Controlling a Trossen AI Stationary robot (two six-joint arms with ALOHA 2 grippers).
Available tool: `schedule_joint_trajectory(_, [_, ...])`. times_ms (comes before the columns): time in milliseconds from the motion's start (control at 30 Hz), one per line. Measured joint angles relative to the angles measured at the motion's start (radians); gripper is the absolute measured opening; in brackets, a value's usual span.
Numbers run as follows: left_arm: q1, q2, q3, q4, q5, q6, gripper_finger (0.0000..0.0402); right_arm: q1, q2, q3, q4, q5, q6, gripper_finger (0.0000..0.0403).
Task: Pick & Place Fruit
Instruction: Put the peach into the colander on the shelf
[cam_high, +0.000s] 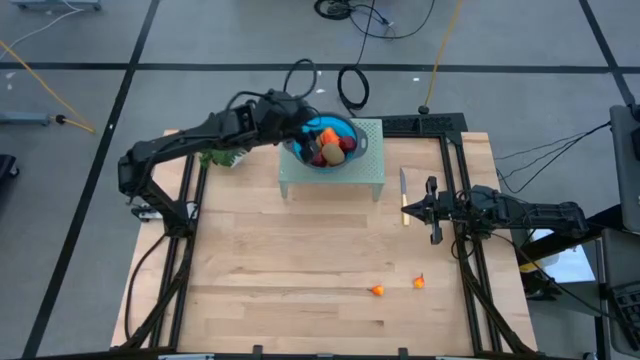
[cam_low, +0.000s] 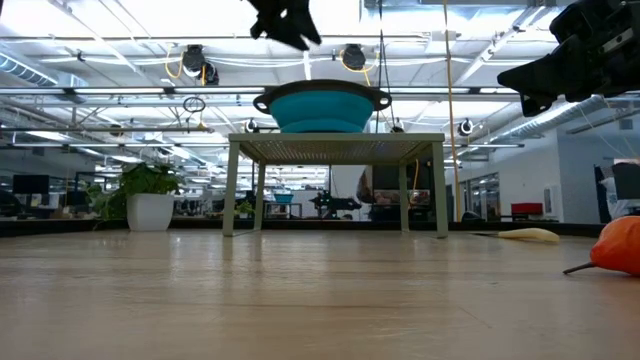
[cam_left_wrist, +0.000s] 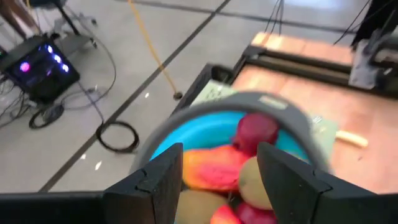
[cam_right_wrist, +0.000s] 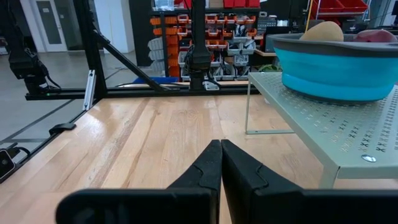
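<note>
Wooden table (cam_high: 300, 260), grey taped floor (cam_high: 150, 40)

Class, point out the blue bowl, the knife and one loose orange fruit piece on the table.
Bowl (cam_low: 320, 108), low view, on its side wall.
Knife (cam_high: 404, 195), high view, mid-length.
Orange piece (cam_high: 377, 290), high view, its centre.

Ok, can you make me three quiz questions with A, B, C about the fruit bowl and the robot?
1. Where is the blue bowl?
A. on the floor
B. on the small green stand
C. in the right pincer

2. How many tiny orange fruits lie on the table?
A. two
B. five
C. none

3. How is the right pincer?
A. wide open
B. holding a kiwi
C. shut, empty

Answers: 1 B, the bowl sits on the stand's top. 2 A, two lie near the table's front. 3 C, its fingers touch with nothing between.
</note>
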Motion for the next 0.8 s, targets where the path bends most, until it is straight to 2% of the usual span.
schedule_joint_trajectory(267, [-0.021,-0.009,0.041,-0.046,-0.045,-0.029,0.0207,0.0,0.0,0.0,0.0,0.0,0.0,0.0004])
schedule_joint_trajectory(800, [-0.041,-0.019,0.041,-0.12,-0.04,-0.193,0.0207,0.0,0.0,0.0,0.008,0.0,0.0,0.0004])
